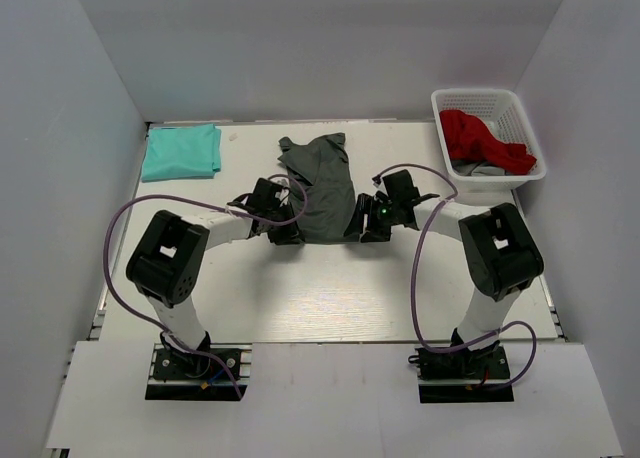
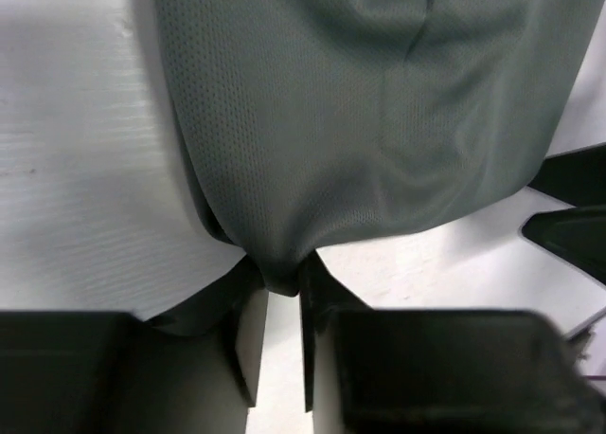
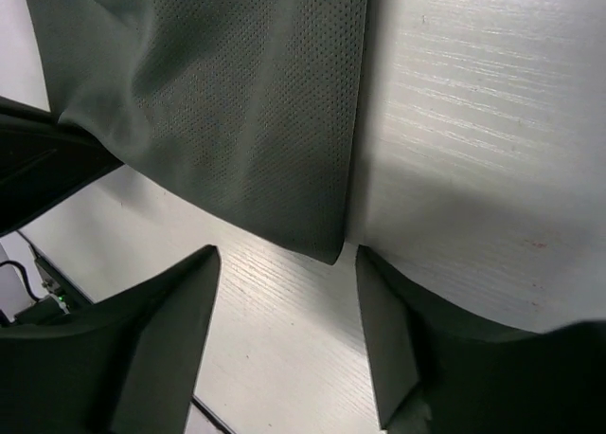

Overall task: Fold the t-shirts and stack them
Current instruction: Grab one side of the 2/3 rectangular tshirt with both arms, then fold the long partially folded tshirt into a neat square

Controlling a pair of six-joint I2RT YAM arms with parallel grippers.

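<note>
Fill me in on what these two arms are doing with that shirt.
Both arms are working on the grey shirt, which lies folded lengthwise at the middle of the table. The left gripper pinches its near left corner. The right gripper stands open around the near right corner, not yet gripping. A teal shirt lies folded at the far left, and a red garment sits in the white basket at the far right.
</note>
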